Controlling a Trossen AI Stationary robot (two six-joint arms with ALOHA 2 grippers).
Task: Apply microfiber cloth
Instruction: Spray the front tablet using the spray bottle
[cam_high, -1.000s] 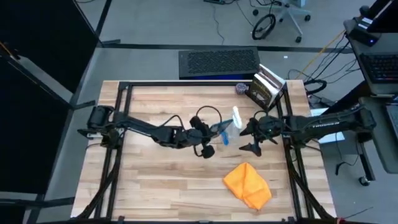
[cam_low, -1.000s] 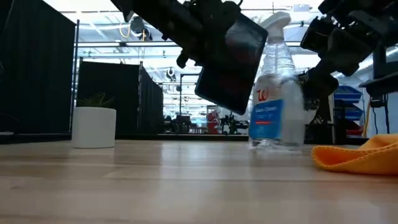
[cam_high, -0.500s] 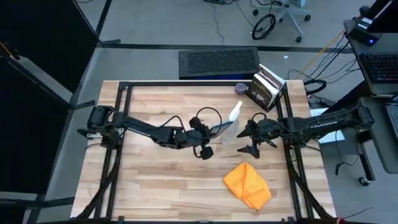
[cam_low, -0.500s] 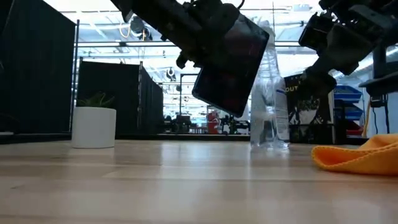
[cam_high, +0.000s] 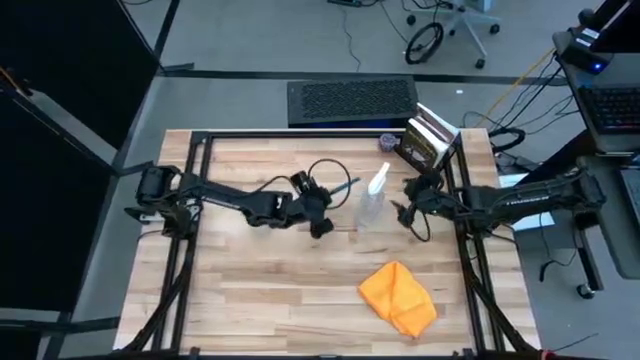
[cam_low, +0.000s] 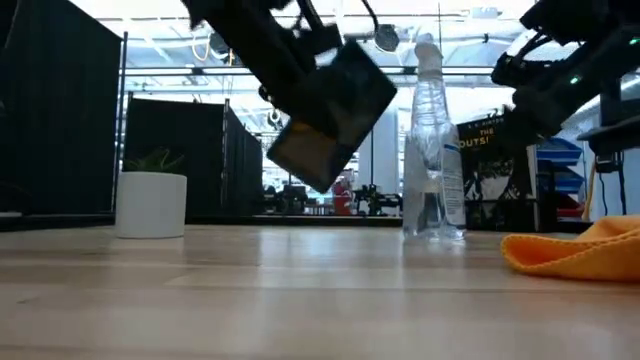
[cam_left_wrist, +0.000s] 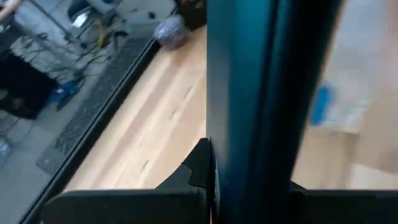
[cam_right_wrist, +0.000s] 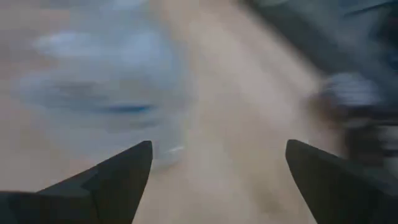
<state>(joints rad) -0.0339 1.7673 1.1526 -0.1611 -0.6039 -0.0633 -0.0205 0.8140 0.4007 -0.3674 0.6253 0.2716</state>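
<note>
Microfiber cloth untouched — tablet held ready

Microfiber cloth (cam_high: 398, 297) lies crumpled in the lower right of the high view, flat on the table (cam_high: 250, 300), well apart from both arms. In the low view it shows at the right edge (cam_low: 575, 250).

Left gripper (cam_high: 318, 205), centre of frame, pinches a dark-screened tablet (cam_low: 330, 115), held tilted above the wood. The left wrist view confirms the tablet's edge clamped between the fingers (cam_left_wrist: 193, 171).

Right gripper (cam_high: 408, 200) sits just right of the clear spray bottle (cam_high: 372, 197), fingers (cam_right_wrist: 112, 177) spread and holding nothing.

Judgement: the right arm should fetch the cloth — descend onto its raised fold, pinch a thick bunch so it does not slip, then carry it to the screen. The left arm should keep the tablet steady and angled towards the approach. The bottle stands close by; clear it when swinging.
</note>
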